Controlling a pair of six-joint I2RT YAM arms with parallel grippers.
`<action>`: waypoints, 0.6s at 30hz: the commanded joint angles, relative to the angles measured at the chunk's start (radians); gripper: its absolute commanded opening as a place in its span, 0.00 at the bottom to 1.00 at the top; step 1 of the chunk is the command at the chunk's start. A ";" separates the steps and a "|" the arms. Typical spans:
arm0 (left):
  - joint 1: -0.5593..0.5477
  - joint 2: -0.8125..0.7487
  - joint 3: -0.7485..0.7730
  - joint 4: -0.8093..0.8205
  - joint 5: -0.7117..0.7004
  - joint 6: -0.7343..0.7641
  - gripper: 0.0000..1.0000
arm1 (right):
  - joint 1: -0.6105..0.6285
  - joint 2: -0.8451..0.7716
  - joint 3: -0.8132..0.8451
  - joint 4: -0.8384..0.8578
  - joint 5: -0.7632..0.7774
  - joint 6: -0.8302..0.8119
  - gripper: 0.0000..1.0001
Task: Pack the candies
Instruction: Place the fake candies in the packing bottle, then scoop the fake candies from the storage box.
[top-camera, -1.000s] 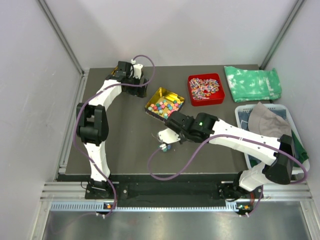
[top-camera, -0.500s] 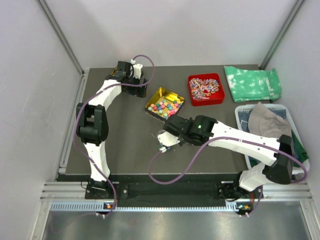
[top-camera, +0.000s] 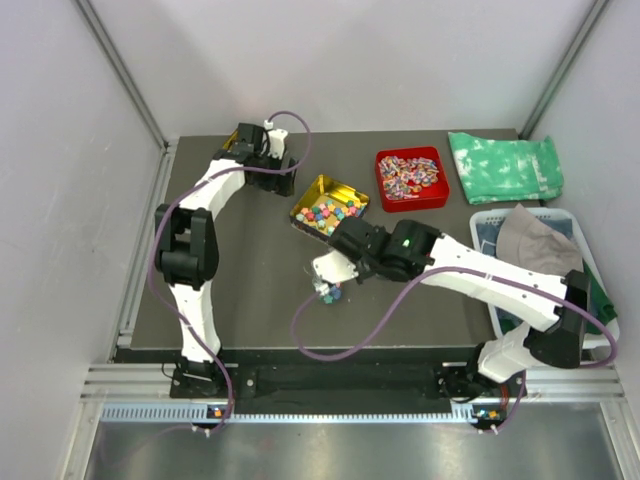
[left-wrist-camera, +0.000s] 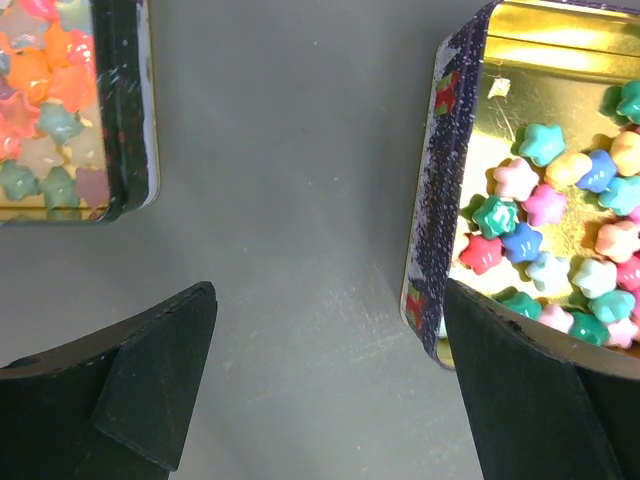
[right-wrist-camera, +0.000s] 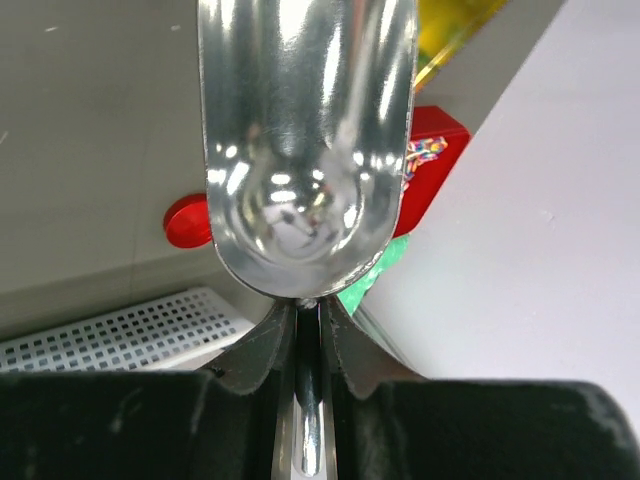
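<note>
Altogether two tins show in the left wrist view. The gold tin (left-wrist-camera: 424, 200) on the right holds the candies (left-wrist-camera: 520, 240). They are too many to count exactly: small glossy pieces of a star-like shape, in pink, blue, green, yellow and red, lying loose on the shiny bottom. The second tin (left-wrist-camera: 130, 100), on the left, holds paler orange and pink sweets, which are blurred.

The left gripper (left-wrist-camera: 328, 292) hangs over the bare table (left-wrist-camera: 300, 150) between both tins, its fingers spread wide with nothing between them. The right gripper (right-wrist-camera: 308, 310) has its fingers pressed together on the thin handle of one metal scoop (right-wrist-camera: 305, 130), whose bowl looks empty.

From above there are also one red tray (top-camera: 410, 151) of striped sweets, one green cloth (top-camera: 505, 168) and one white basket (top-camera: 490, 214).
</note>
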 joint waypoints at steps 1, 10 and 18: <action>-0.033 0.055 0.061 0.020 -0.018 0.027 0.99 | -0.113 -0.003 0.148 0.004 -0.110 0.039 0.00; -0.087 0.167 0.178 0.007 -0.089 0.056 0.99 | -0.324 0.017 0.116 0.165 -0.170 0.022 0.00; -0.093 0.136 0.169 0.030 -0.061 0.044 0.99 | -0.356 0.046 0.105 0.219 -0.164 0.028 0.00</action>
